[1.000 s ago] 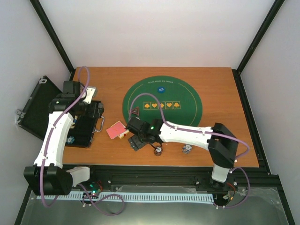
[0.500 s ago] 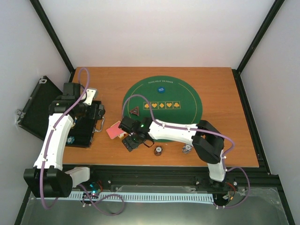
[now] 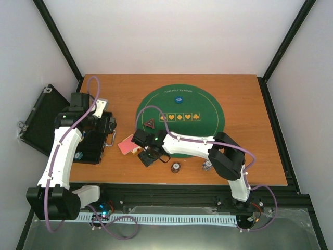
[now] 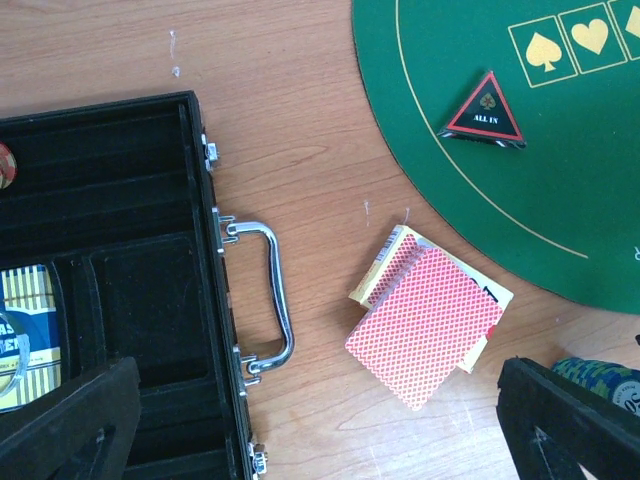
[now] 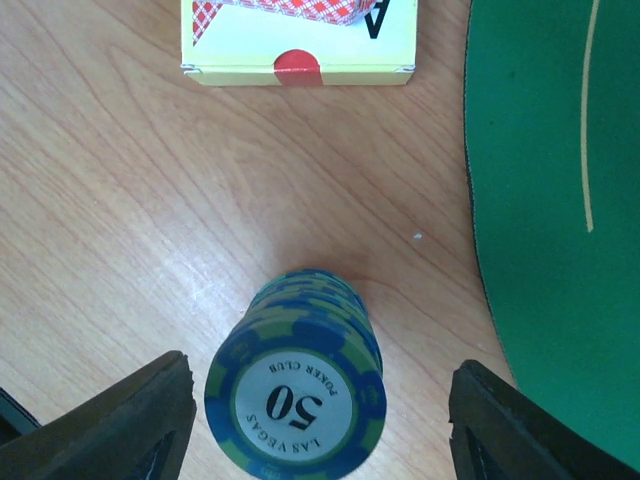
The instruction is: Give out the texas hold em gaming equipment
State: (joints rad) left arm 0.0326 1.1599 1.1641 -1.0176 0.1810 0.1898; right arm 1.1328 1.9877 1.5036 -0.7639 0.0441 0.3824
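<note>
Swinging leftward over the last second, the right arm now folds tighter, its jaws over the brown wooden desk [image 5: 110, 200]. Beside them lies the round green felt mat [image 5: 560, 150]. The left jaws hang wide apart and empty above the black hinged case [image 4: 110, 180]. Just ahead of the right jaws rests the red-backed card deck on its yellow box [image 5: 300, 45]. Between those jaws, which are apart and touch neither side, stands the blue-and-green striped poker chip stack [image 5: 297, 385]. A squeeze taken high or off-centre would likely shear the top chips and scatter the column. Forward drift could nudge the cards.
</note>
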